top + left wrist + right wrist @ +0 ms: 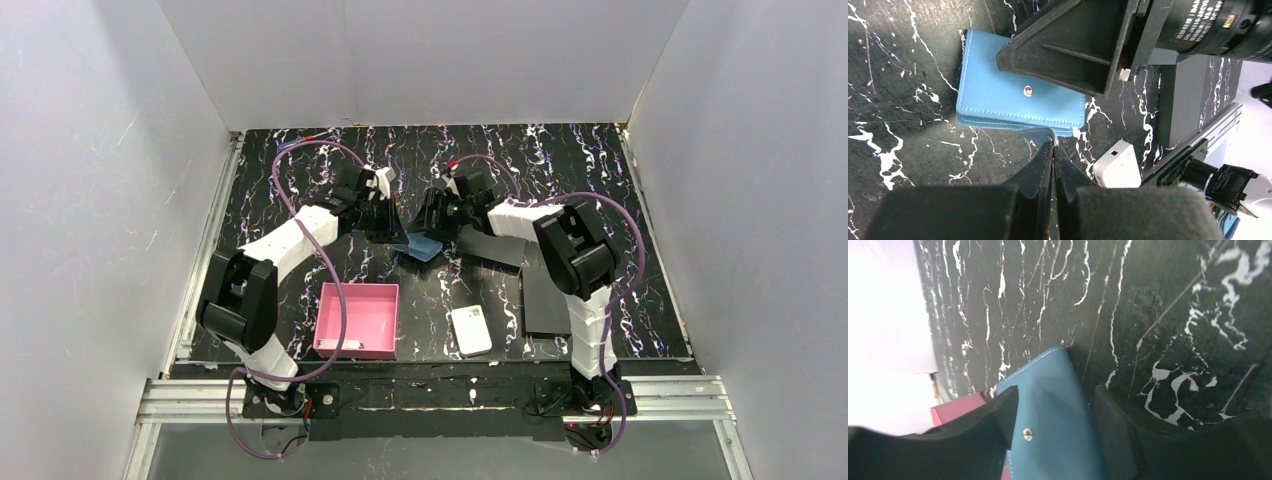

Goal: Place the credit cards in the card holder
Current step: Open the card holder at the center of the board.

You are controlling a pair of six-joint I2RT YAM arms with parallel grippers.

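Card holder (422, 246) was held up over the black marbled desk (600, 170) near its middle, between the two arms' tool ends, teal-blue, outer face up, with a metal snap stud (1027, 90) showing. Left gripper (1053, 145): fingers pressed together with almost no gap, pinching a thin blue flap at the holder's near long edge, seen in the left wrist view. Right gripper (1054, 400): fingers spread wide, with the holder filling the space between them in the right wrist view. One finger overlapped the blue face just beside the stud and the other sat along the opposite edge. Could not tell whether they pressed on the holder or only straddled it. From the left wrist camera, one black right finger (1068, 45) lay over the far part of the holder. Pink square tray (380, 350) sat nearer the arm bases, on the left side, apart from the holder. White rounded-corner block (470, 330) lay to the right of the tray. One flat black rectangle (492, 247) lay just right of the holder, under the right arm. A second black rectangle (545, 300) lay nearer the right base.
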